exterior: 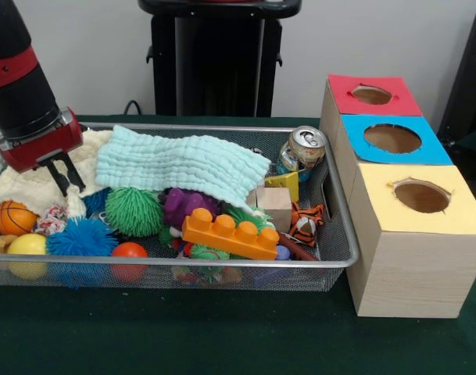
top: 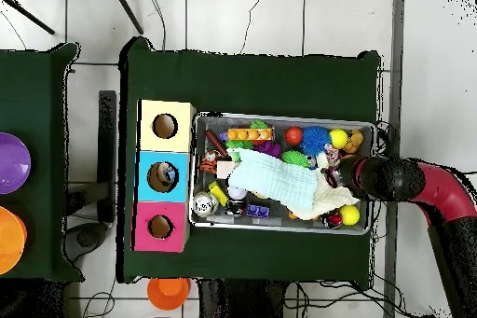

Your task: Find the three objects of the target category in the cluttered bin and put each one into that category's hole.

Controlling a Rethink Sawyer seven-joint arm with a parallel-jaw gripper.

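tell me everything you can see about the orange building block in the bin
The orange building block is a long, chunky plastic brick, glossy, with a row of four round studs along its top. It lies tilted on the toy pile near the wire bin's front rim, its right end lower. It rests against the purple spiky toy behind it and beside the plain wooden cube. Overhead it shows at the bin's upper edge. The hand is well away from it.

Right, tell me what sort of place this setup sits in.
Probably a robotics lab, set up for a sorting test. A red and black robot arm reaches into a wire mesh bin of toys, beside wooden boxes with red, blue and yellow holed tops. Cables cross the tiled floor.
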